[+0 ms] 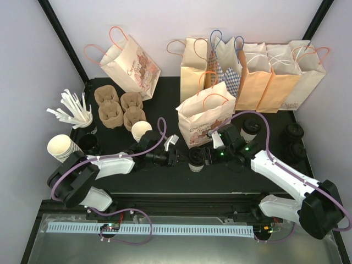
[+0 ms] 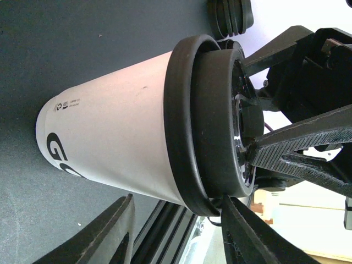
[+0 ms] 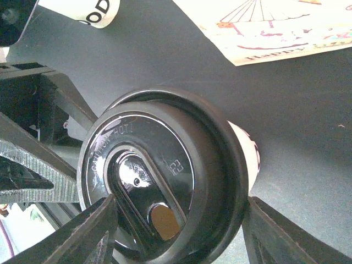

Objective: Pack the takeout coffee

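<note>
Counting the stock from above: seven paper bags with cord handles (image 1: 254,71) across the far half of the table, two stacks of loose black plastic lids (image 1: 294,132) at the right edge, one stack of lidless white paper cups (image 1: 59,147) at the left, one single lidless white cup (image 1: 141,131), one brown moulded-pulp carrier (image 1: 118,107) with four pockets, and one bundle of white stirrers (image 1: 71,107). Lidded coffees: two.

The first takeout coffee (image 1: 196,159), a small white paper cup under a round black plastic lid, sits at near centre. It is directly between my two claws and just near of the nearest printed bag (image 1: 206,118). My right claw (image 3: 180,206) reaches in from the right, and its fingers press opposite sides of the lid, clamping it. My left claw (image 2: 179,206) reaches in from the left. Its jaws stand part-way apart at the lid rim; whether they grip I cannot tell. The second takeout coffee (image 1: 250,129) stands apart, right of that bag.
</note>
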Robot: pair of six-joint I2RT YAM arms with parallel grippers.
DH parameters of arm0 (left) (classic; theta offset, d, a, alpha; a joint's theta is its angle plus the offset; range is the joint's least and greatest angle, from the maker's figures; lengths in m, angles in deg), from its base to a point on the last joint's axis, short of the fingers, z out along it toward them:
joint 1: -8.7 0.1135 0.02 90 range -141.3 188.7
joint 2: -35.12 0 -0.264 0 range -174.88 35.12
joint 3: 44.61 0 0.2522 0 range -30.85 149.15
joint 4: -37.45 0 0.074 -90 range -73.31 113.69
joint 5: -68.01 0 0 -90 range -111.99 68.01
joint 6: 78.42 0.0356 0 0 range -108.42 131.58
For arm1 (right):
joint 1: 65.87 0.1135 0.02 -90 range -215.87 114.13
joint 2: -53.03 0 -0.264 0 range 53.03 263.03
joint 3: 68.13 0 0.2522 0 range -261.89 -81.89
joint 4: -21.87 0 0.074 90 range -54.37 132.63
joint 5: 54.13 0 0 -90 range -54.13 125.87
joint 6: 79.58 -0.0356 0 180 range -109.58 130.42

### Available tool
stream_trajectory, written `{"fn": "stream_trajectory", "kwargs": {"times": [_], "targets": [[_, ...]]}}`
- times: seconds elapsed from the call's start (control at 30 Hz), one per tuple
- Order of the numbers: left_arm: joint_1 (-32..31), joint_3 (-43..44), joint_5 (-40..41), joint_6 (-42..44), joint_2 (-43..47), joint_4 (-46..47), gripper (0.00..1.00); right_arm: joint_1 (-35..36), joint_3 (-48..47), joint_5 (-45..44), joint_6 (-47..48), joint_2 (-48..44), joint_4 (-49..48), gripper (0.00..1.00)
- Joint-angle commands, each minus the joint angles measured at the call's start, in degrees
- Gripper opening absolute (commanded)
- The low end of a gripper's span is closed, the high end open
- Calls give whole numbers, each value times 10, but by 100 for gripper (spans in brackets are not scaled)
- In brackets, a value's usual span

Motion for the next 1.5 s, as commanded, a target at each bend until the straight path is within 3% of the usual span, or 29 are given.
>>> {"fn": "stream_trajectory", "kwargs": {"times": [0.0, 0.13, 0.5, 0.8, 1.2, 1.47], "targets": [[2, 9, -2, -1, -3, 25, 47, 9, 6, -1, 15, 6, 20, 64], [2, 9, -2, -5, -3, 31, 47, 9, 6, -4, 15, 12, 19, 64], [2, 23, 15, 13, -38, 4, 33, 10, 11, -22, 6, 5, 17, 64], [-1, 23, 37, 43, -56, -37, 30, 8, 28, -28, -12, 3, 5, 64], [-8, 29, 59, 65, -67, -71, 31, 8, 37, -27, -21, -5, 2, 65], [-8, 65, 76, 88, -10, -135, 44, 0, 6, -61, -31, -60, 28, 80]]}}
